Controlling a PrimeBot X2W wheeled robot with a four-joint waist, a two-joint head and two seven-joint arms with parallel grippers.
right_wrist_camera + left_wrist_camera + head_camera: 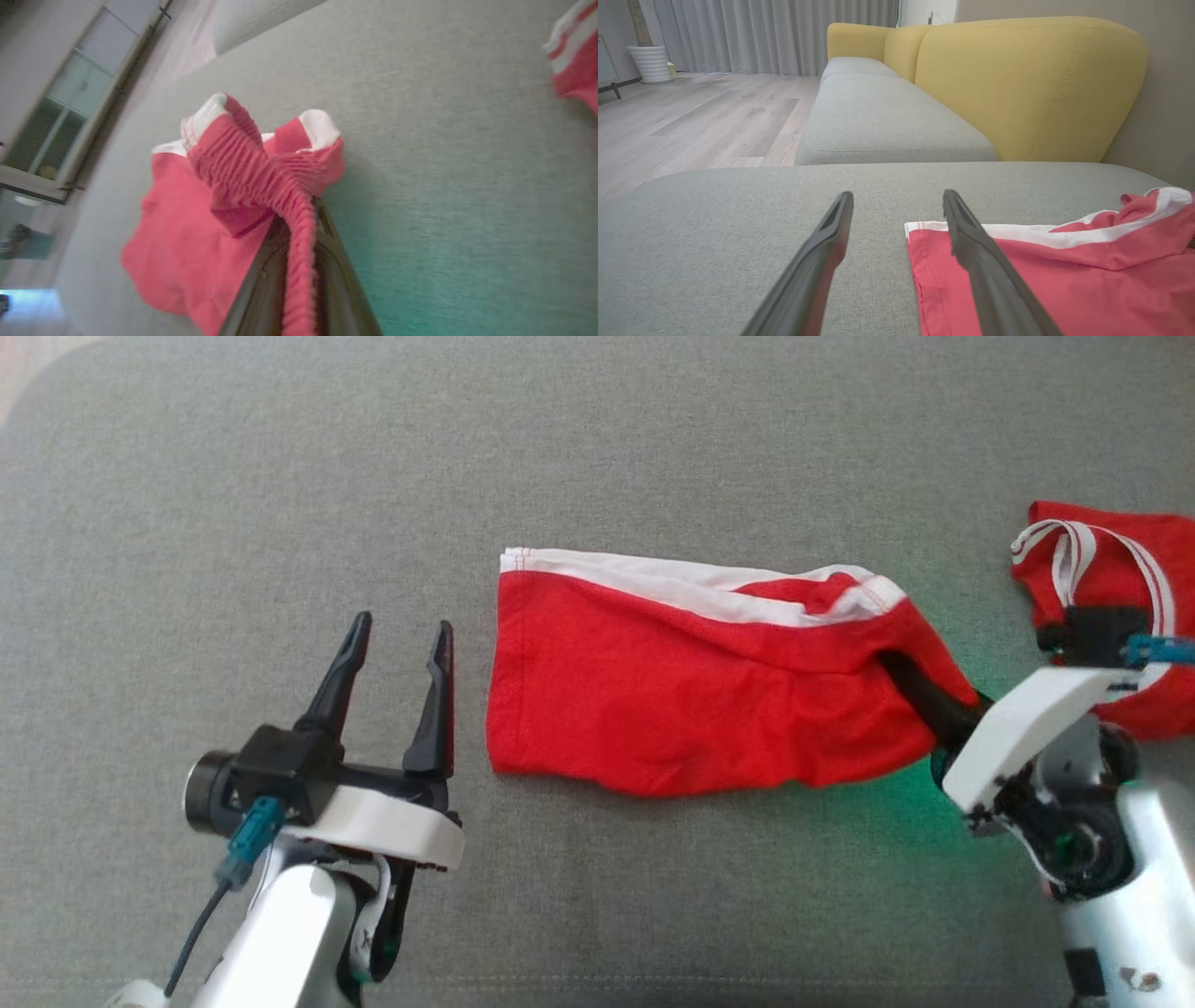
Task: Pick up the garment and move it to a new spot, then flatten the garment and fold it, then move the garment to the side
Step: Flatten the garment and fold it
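Observation:
The garment is red with a white trim and lies stretched left to right on the grey cushion. My right gripper is shut on its right end, where the fabric drapes over the dark fingers. In the right wrist view the ribbed red band runs between the fingers, and the rest of the garment hangs bunched beyond them. My left gripper stands open just left of the garment's left edge, with nothing in it. The left wrist view has that edge beside the open left gripper.
A second red piece with white stripes lies at the cushion's far right, behind my right wrist. Beyond the cushion stand a grey sofa seat with a yellow back, wooden floor and a white plant pot.

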